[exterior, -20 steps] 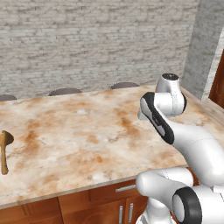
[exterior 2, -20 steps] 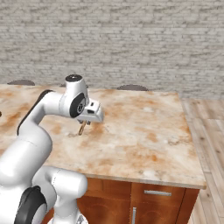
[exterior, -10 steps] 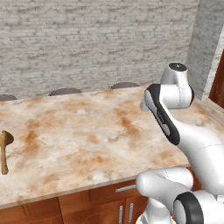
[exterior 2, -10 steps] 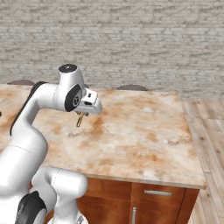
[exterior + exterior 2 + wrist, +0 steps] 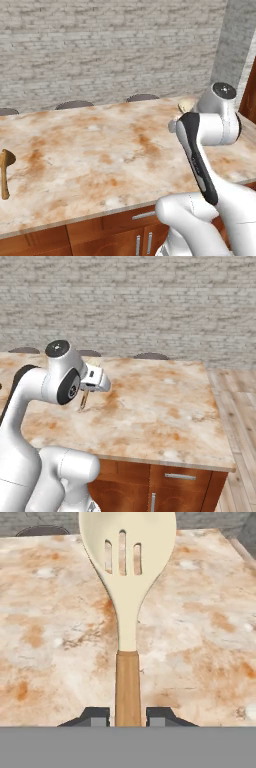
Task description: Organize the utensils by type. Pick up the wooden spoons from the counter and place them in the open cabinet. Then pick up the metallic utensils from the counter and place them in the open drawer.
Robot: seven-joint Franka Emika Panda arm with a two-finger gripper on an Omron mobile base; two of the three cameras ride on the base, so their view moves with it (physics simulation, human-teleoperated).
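Note:
My gripper (image 5: 128,714) is shut on the wooden handle of a slotted spoon (image 5: 126,572) with a cream head, held above the marble counter (image 5: 45,627). From the right base view, the gripper (image 5: 88,390) hangs over the counter's left part, and the spoon's handle (image 5: 83,401) points down from it. The left base view has the spoon's cream head (image 5: 186,104) peeking out behind my arm. A brown wooden spoon (image 5: 4,171) lies at the counter's far left edge. The open cabinet and open drawer are out of view.
Dark stool tops (image 5: 74,104) line the counter's far side before a grey brick wall. Wooden cabinet fronts with metal handles (image 5: 180,476) run under the counter's near edge. The wood floor (image 5: 235,411) lies past the counter's right end.
My arm has swung and its upper joints have drawn back and turned. The hand has drifted slightly left in the right base view, with the slotted spoon staying in the grip.

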